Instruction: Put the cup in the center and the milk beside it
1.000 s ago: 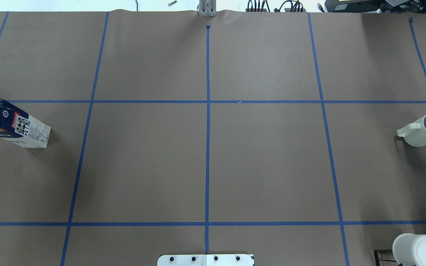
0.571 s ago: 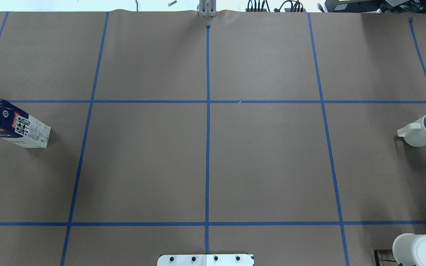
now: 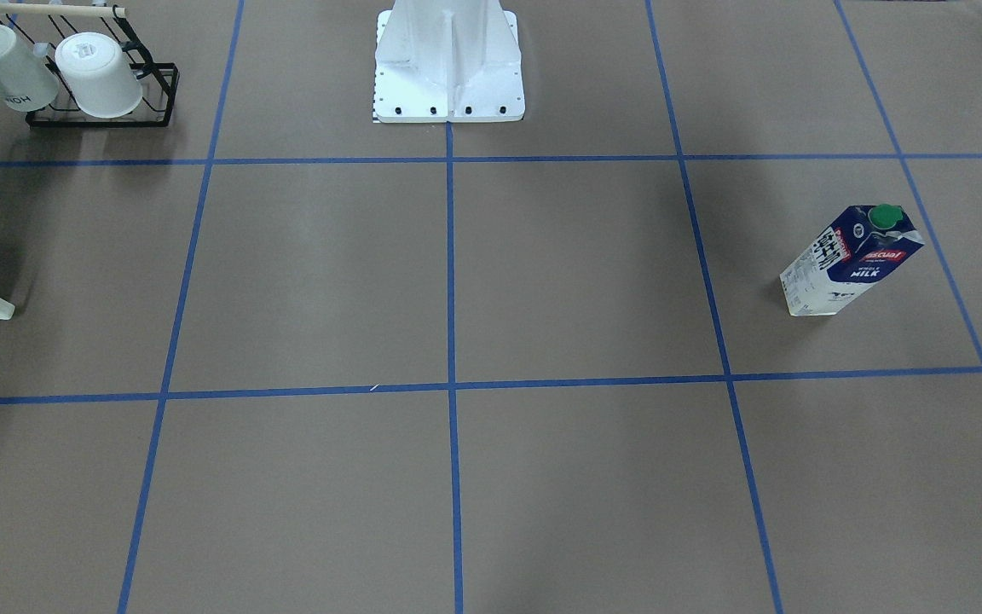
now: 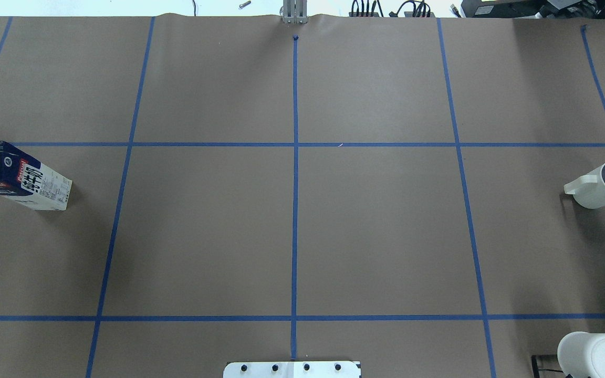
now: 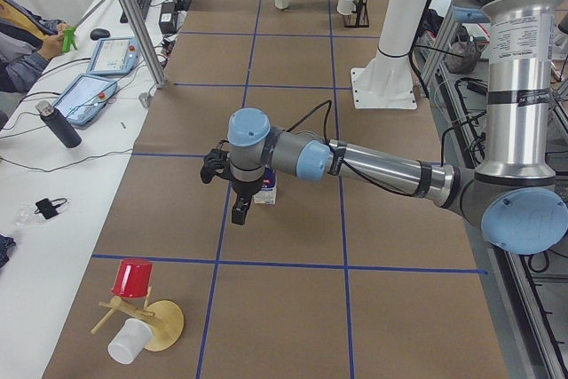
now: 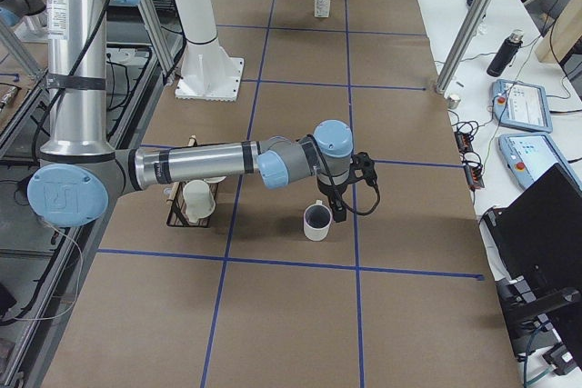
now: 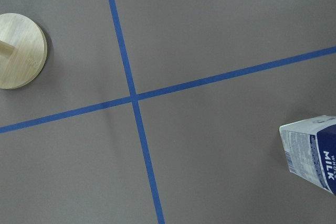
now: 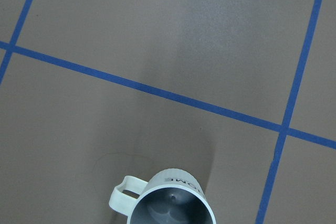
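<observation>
at opposite ends, cup (image 4: 604, 186) upright, handle toward center (image 4: 295, 144), milk (image 4: 19, 176) upright; left gripper (image 5: 240, 210), right gripper (image 6: 338, 211): open

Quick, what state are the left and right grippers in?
Left gripper: open, near the milk.
Right gripper: open, beside the cup.

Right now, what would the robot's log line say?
cup: upright, robot's right | milk: upright, robot's left | center: neither there yet | left gripper: near milk, open | right gripper: near cup, open
</observation>
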Action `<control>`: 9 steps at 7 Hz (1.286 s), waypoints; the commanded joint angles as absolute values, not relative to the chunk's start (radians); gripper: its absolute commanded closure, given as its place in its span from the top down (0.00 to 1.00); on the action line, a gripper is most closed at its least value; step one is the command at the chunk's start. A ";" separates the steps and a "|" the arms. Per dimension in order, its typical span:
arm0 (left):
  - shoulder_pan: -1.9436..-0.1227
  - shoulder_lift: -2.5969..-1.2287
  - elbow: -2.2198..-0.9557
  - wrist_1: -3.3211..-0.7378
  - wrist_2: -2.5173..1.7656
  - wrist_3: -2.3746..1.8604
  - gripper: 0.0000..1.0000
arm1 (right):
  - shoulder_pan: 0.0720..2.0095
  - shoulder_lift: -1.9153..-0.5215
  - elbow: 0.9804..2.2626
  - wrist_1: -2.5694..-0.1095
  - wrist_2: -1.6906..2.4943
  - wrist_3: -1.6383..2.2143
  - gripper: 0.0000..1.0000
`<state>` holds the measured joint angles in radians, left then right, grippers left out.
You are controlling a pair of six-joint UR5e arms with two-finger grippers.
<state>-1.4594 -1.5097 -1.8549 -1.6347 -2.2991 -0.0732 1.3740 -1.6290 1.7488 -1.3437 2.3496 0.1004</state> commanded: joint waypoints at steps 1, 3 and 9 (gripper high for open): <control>-1.460 -1.505 -1.876 -1.635 -2.301 -0.084 0.98 | 1.349 -1.629 1.720 -1.342 2.349 0.126 1.00; -1.465 -1.482 -1.893 -1.634 -2.290 -0.097 0.98 | 1.333 -1.629 1.686 -1.344 2.350 0.229 1.00; -1.465 -1.480 -1.908 -1.635 -2.281 -0.156 0.98 | 1.267 -1.692 1.678 -1.339 2.329 0.695 1.00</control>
<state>-1.4644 -1.4814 -1.9019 -1.6345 -2.2877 -0.1501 1.2752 -1.6730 1.6796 -1.3400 2.3324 0.6732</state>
